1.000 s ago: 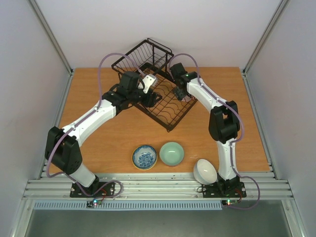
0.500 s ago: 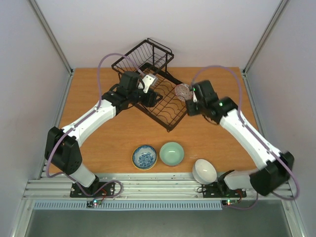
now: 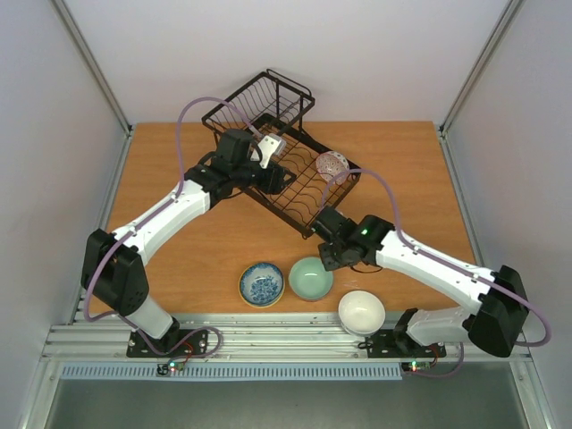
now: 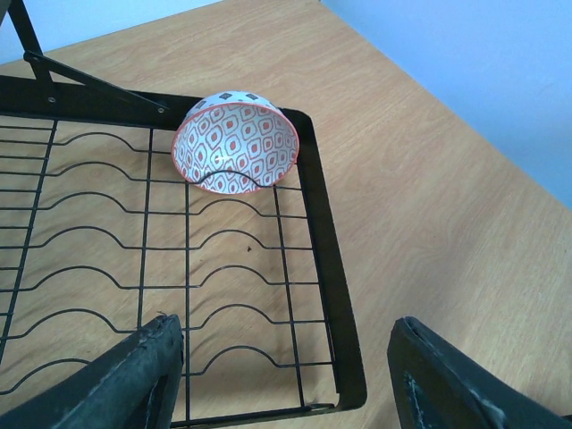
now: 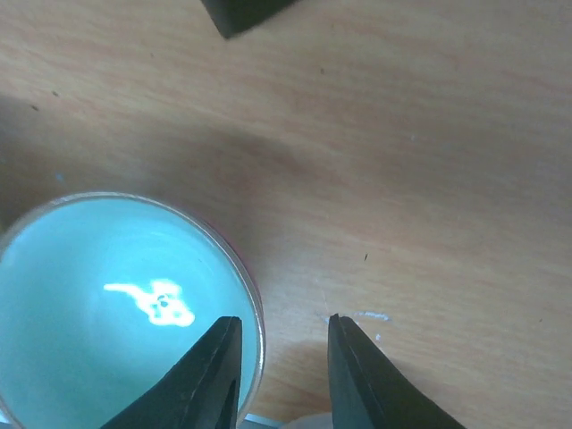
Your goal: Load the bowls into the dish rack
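The black wire dish rack (image 3: 259,103) sits at the back of the table. A pink-red patterned bowl (image 3: 332,164) leans on its side in the rack's right corner (image 4: 326,259), and the left wrist view shows the bowl (image 4: 237,147) with its opening towards the camera. My left gripper (image 3: 273,175) hangs open over the rack's near edge and holds nothing (image 4: 286,384). My right gripper (image 3: 327,258) is open, its jaws straddling the right rim of the pale green bowl (image 3: 310,278) (image 5: 107,304). One finger (image 5: 210,375) is over the bowl's inside.
A blue-and-white bowl (image 3: 262,283) sits left of the green one. A plain white bowl (image 3: 362,312) rests at the table's front edge by the right arm's base. A metal rail runs along the near edge. A dark corner of the rack (image 5: 246,13) shows above the right gripper.
My right arm left the pink-red bowl in the rack and swung down to the green bowl, its jaws narrowing on the way. The white bowl shifted slightly left. The left arm stayed still.
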Tool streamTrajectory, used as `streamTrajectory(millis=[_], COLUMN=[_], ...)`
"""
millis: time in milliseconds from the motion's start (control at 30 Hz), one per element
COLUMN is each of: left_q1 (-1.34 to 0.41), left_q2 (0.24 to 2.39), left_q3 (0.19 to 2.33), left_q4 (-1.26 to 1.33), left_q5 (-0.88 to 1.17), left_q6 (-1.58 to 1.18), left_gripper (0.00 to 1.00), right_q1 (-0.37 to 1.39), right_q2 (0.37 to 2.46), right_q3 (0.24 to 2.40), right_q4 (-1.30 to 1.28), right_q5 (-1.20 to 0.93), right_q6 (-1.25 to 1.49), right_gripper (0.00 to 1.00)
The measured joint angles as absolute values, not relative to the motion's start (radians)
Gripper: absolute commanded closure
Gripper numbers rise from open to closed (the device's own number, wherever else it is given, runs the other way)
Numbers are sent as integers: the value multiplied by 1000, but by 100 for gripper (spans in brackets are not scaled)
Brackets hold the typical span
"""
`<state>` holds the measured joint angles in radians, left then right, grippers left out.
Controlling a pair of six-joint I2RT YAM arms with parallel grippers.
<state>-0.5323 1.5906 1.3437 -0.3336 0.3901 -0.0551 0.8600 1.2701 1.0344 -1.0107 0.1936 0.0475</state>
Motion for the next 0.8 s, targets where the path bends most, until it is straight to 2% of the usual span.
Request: streamTrajectory(millis=[533,800], left_q1=[-532,-532], left_q2=[1591,1591], left_q3=[1344,1344], left_q4=[-334,-334], left_q5=[392,393], left_q6=[-56,-56], left_gripper=[36,36], right_q1=[928,952], right_q2=[1361,1386], right_q3=[956,943], right_q4=[-974,-957], right_q5=[197,193], right_q6=[159,181], right_gripper=[78,90])
